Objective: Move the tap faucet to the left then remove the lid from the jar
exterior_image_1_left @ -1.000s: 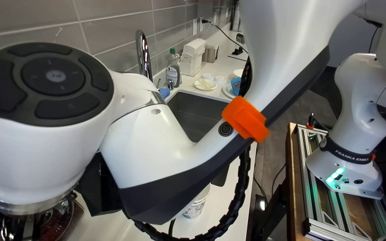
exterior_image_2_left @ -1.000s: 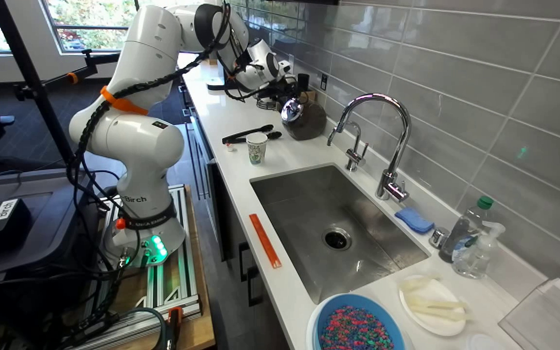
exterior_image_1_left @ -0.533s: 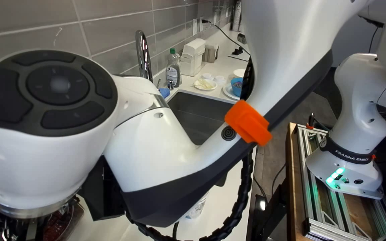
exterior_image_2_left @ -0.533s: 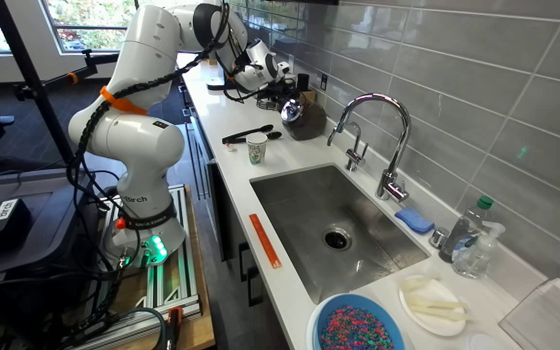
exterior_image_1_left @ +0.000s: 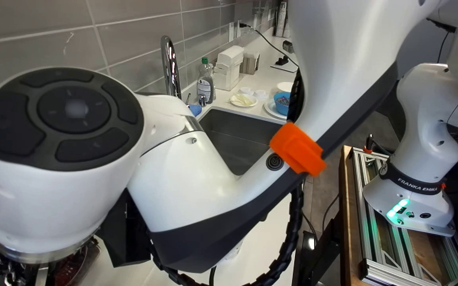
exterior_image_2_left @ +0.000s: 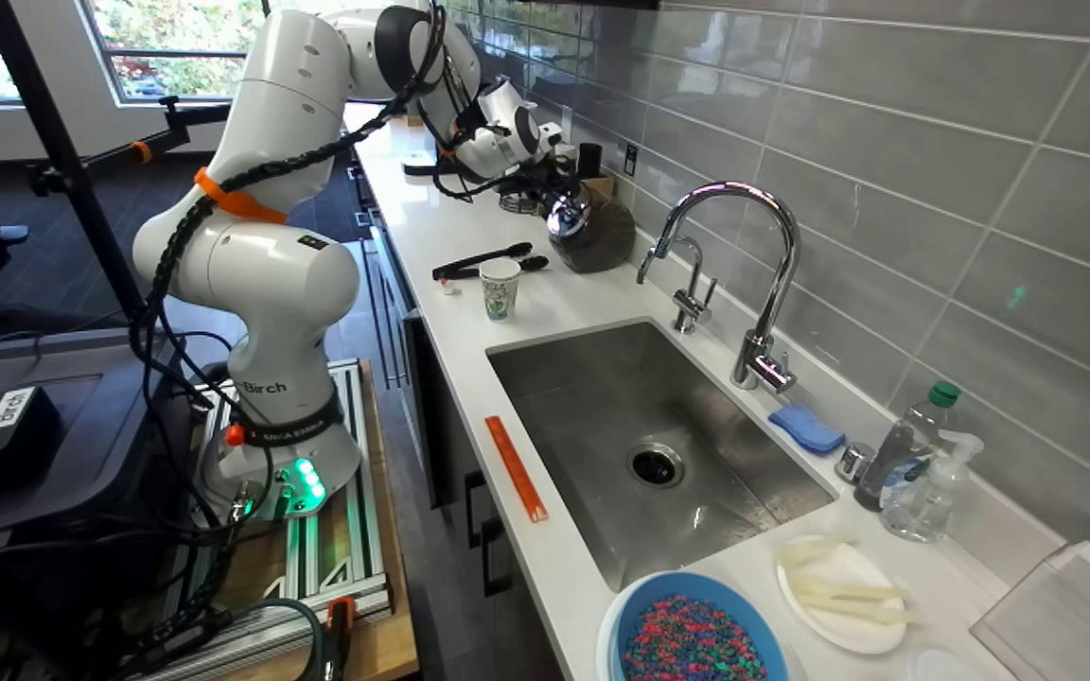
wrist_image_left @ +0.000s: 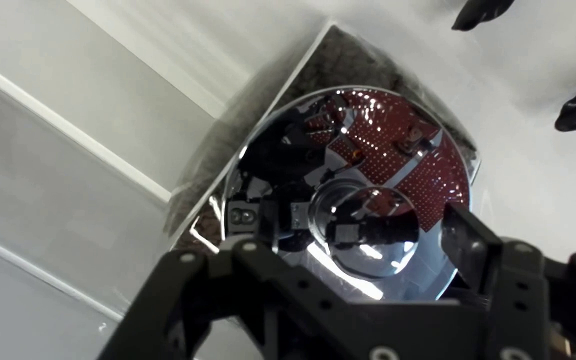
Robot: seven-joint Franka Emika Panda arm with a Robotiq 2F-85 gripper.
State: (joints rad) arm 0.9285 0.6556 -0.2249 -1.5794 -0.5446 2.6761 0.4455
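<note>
Lid (wrist_image_left: 353,150): round, domed, mirror-finished, resting on the wide jar (exterior_image_2_left: 606,236). In the wrist view, the jar's corners project beyond the lid's edge, and the ball knob (wrist_image_left: 373,235) faces the camera. The gripper (wrist_image_left: 363,227) is in the released condition: its fingers (wrist_image_left: 468,245) are spread, one on each side of the knob. Contact between the fingers and the lid cannot be determined.

The jar stands on the white countertop (exterior_image_2_left: 569,293), near the tiled backsplash (exterior_image_2_left: 895,142). The tall chrome gooseneck faucet (exterior_image_2_left: 786,260), visible in both exterior views, is mounted on the wall side of the stainless sink (exterior_image_2_left: 592,388). In an exterior view, its spout end appears just beside the outlet of the shorter chrome tap (exterior_image_2_left: 687,307).

A patterned paper cup (exterior_image_2_left: 499,288) stands upright; black tongs (exterior_image_2_left: 479,259) lie just behind it. A blue sponge (exterior_image_2_left: 807,428) lies near the faucet base. An orange strip (exterior_image_2_left: 517,468) lies along the sink's front edge. A blue bowl (exterior_image_2_left: 687,584) contains small multicoloured pieces.
</note>
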